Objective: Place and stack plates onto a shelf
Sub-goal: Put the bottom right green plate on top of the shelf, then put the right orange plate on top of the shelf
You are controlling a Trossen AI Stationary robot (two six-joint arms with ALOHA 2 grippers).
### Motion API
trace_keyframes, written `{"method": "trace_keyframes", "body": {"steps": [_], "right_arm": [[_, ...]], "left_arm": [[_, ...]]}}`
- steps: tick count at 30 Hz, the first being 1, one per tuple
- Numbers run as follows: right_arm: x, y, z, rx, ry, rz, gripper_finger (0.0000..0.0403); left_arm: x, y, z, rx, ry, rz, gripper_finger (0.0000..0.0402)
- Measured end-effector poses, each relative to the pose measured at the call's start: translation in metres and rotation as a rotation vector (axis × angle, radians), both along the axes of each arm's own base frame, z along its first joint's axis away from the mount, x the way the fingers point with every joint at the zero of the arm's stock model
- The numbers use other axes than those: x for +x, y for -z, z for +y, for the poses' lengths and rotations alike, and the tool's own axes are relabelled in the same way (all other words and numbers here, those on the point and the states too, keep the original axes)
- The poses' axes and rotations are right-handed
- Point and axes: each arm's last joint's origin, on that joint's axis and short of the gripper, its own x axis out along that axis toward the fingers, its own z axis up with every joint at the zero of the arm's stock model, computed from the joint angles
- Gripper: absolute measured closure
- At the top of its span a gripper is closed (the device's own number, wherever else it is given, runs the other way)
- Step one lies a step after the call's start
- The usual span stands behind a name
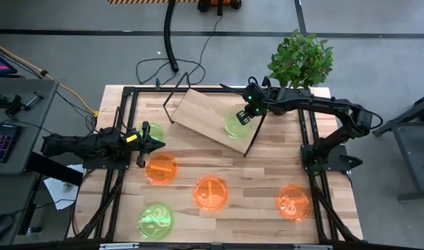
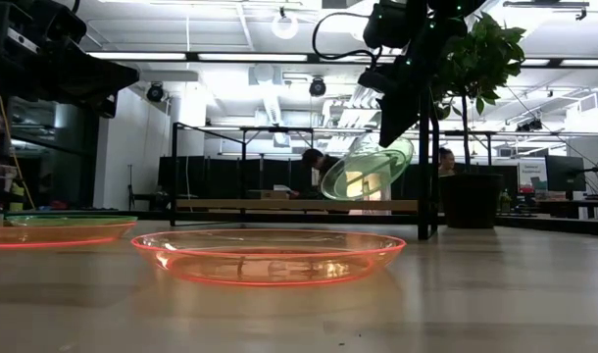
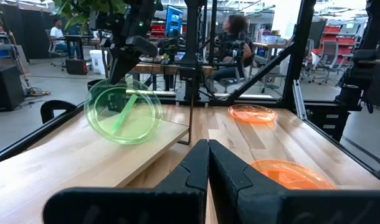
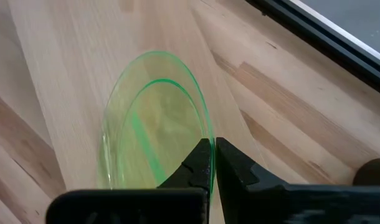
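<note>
My right gripper (image 1: 245, 114) is over the shelf (image 1: 198, 111), a light wooden board on thin dark wire legs at the table's far middle. It is shut on a green plate (image 1: 235, 124), which stands tilted over the shelf's right end. My left gripper (image 1: 160, 144) waits shut at the table's left, pointing level, just past another green plate (image 1: 153, 131). On the tabletop lie three orange plates (image 1: 160, 169) (image 1: 210, 192) (image 1: 293, 202) and a further green plate (image 1: 156, 220), each resting flat. My right gripper pinches the green plate's upper rim (image 4: 204, 138) between its two fingers, coming from above and slanting down. The plate (image 2: 368, 169) hangs steeply tilted below the fingers. Its lower edge (image 3: 124, 142) is close over the shelf board; whether it touches, I cannot tell.
A black metal frame (image 1: 128, 94) runs around the table's edges, with uprights near both arms. A potted plant (image 1: 301, 59) stands at the far right corner. People sit in the room beyond the table. The shelf's left part (image 1: 191, 104) lies bare.
</note>
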Motion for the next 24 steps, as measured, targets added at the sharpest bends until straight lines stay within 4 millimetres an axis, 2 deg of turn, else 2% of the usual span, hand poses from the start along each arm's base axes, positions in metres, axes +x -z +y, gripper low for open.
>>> {"method": "trace_keyframes", "body": {"steps": [7,17,20,24], "right_arm": [[-0.001,0.001,0.001,0.015,-0.02,0.017,0.039],[-0.002,0.0,0.001,-0.01,-0.027,0.034,0.028],[-0.005,-0.008,0.003,-0.003,-0.049,-0.016,0.0263],[-0.015,-0.033,0.012,0.027,-0.113,-0.161,0.0254]], "left_arm": [[0.0,0.0,0.0,0.0,0.0,0.0,0.0401],[0.0,0.0,0.0,0.0,0.0,-0.001,0.0401],[0.0,0.0,0.0,0.0,0.0,0.0,0.0401],[0.0,0.0,0.0,0.0,0.0,0.0,0.0401]]}}
